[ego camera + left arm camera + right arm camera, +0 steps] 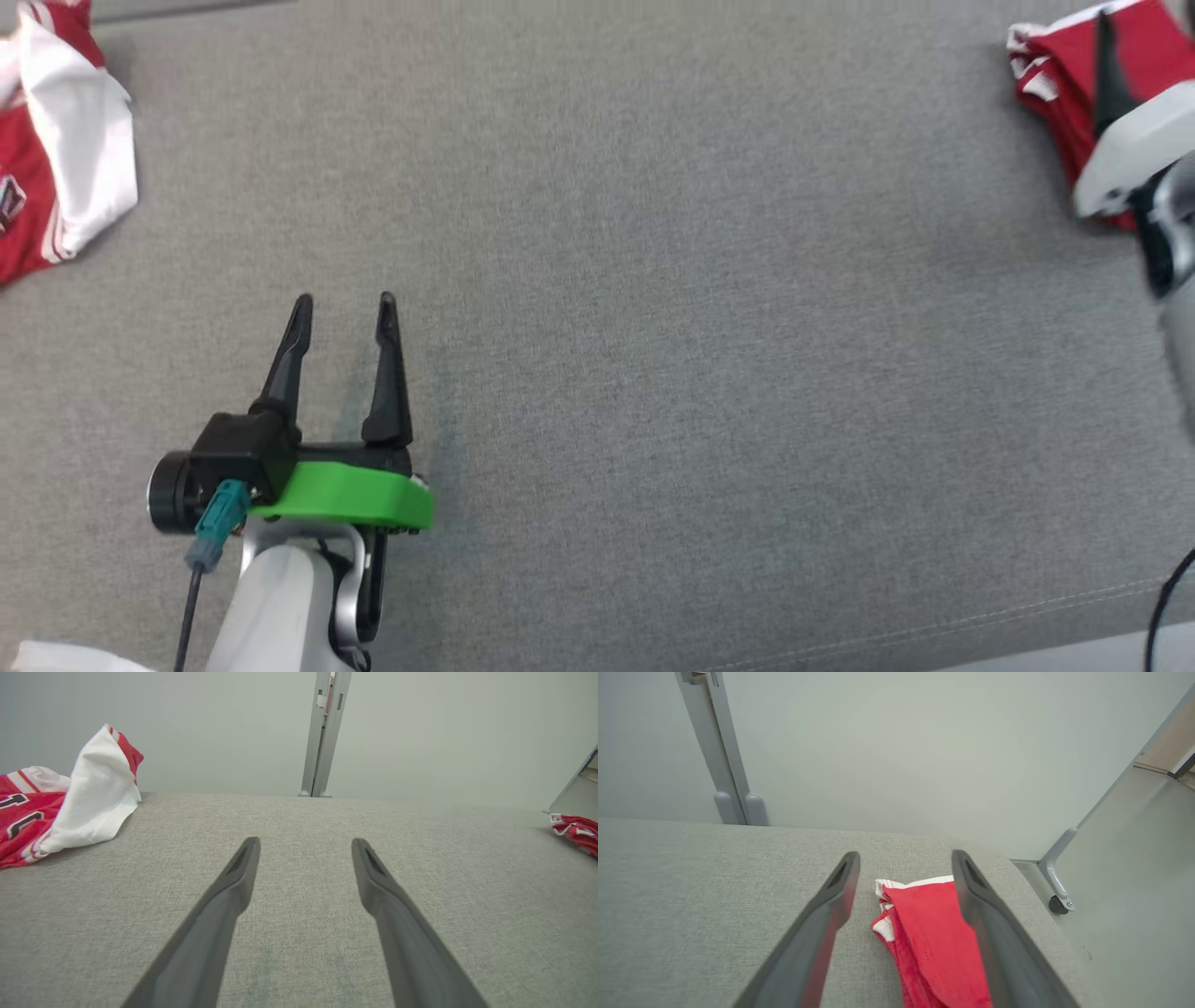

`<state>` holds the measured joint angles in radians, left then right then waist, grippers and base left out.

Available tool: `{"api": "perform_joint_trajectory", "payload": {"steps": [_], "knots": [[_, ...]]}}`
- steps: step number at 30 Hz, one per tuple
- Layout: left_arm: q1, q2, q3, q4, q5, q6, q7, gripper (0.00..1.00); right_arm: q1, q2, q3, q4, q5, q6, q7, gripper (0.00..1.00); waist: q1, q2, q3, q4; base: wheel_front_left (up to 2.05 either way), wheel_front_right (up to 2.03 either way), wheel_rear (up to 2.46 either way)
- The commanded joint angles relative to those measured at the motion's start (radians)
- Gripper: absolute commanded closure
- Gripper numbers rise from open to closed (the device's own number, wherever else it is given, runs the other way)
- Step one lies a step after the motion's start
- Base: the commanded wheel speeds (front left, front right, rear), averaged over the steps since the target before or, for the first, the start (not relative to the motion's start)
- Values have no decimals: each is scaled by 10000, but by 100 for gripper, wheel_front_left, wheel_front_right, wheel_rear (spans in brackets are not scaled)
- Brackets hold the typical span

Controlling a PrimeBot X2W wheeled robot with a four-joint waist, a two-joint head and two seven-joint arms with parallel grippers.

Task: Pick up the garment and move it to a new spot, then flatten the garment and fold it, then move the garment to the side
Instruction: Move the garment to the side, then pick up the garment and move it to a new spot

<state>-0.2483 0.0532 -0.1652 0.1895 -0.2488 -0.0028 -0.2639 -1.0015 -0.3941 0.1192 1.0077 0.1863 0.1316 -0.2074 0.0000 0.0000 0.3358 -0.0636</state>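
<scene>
The garment (934,942) is a folded red piece with white trim, lying near the right end of the grey table; it also appears as the garment (1055,65) in the head view and as the garment (577,830) far right in the left wrist view. My right gripper (906,856) hovers over it, open, its fingers spread to either side of the cloth and holding nothing. In the head view the right gripper (1111,56) reaches over the garment from the right edge. My left gripper (344,301) stands open and empty over bare table at the lower left, far from the garment, as the left gripper (304,841) confirms.
A crumpled red and white jersey (56,159) lies at the table's far left, seen also as the jersey (70,798). The grey fabric table (653,327) stretches between both arms. A grey post (324,732) stands behind it. The table's right edge and a caster wheel (1059,905) are close to the garment.
</scene>
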Motion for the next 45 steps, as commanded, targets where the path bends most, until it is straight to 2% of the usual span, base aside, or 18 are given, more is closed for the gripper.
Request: {"api": "perform_joint_trajectory", "payload": {"steps": [1,7,12,20,24,28,32,45], "knots": [[276,17,141,79,-118,35,-8,0,464,301,114,-156,146,-18,-145,0,0,0,-1040,-137,0,0,0],[923,-7,526,438,-394,119,-8,0,2012,1107,299,-1297,388,-18,-478,0,0,0,-2021,-26,0,0,0],[1483,-16,757,554,-615,258,-8,0,3631,1693,164,-2746,274,-17,-570,0,0,0,-2509,184,0,0,0],[2211,-17,586,367,-929,565,-8,0,6465,2811,-730,-5616,-509,-18,-577,0,0,0,-2979,499,0,0,0],[2509,-16,480,181,-1009,722,-8,0,7731,3275,-1106,-6671,-847,-17,-579,0,0,0,-3145,607,0,0,0],[2818,-17,403,-29,-1057,849,-8,0,8578,3404,-1193,-7420,-1081,-17,-577,0,0,0,-3246,594,0,0,0],[2969,-17,322,-93,-1088,891,-8,0,9022,3429,-888,-7840,-614,-17,-428,0,0,0,-3316,565,0,0,0],[2890,-18,132,-22,-1065,918,-8,0,9349,3427,-664,-8008,-341,-17,-168,0,0,0,-3305,705,0,0,0]]}}
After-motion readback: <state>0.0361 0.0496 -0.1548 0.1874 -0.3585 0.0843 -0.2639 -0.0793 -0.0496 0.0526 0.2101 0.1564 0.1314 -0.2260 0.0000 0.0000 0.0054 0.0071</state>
